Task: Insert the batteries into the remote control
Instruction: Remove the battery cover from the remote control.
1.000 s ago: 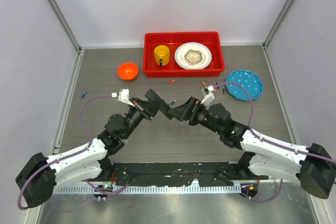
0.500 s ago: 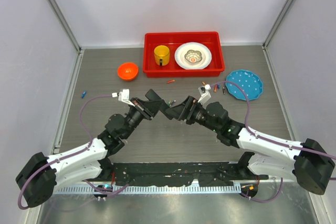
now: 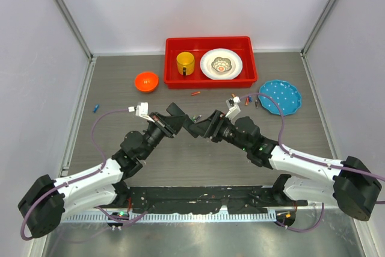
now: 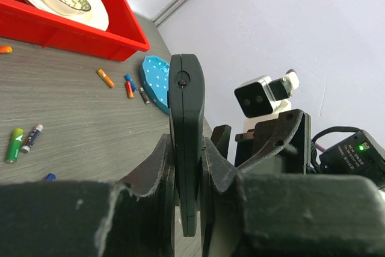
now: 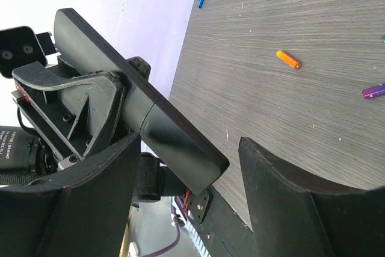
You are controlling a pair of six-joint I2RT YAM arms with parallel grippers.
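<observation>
The remote control (image 4: 185,124), a slim black bar, stands on edge between the fingers of my left gripper (image 4: 187,154), which is shut on it above the table's middle (image 3: 180,122). My right gripper (image 5: 189,148) is open, its two fingers on either side of the remote's free end (image 5: 180,148) with a gap on both sides. In the top view the right gripper (image 3: 203,129) meets the left one. Batteries lie loose on the table: a blue one (image 3: 95,109) at the left, a red one (image 3: 195,93) by the tray, several (image 3: 240,99) near the blue plate.
A red tray (image 3: 171,58) at the back holds a yellow mug (image 3: 185,62) and a white plate (image 3: 234,64) with a small bowl. An orange bowl (image 3: 146,80) sits to its left, and a blue plate (image 3: 280,96) at the right.
My right gripper has moved left up to the remote, and its jaws have narrowed around the remote's end. The left arm has held still.
</observation>
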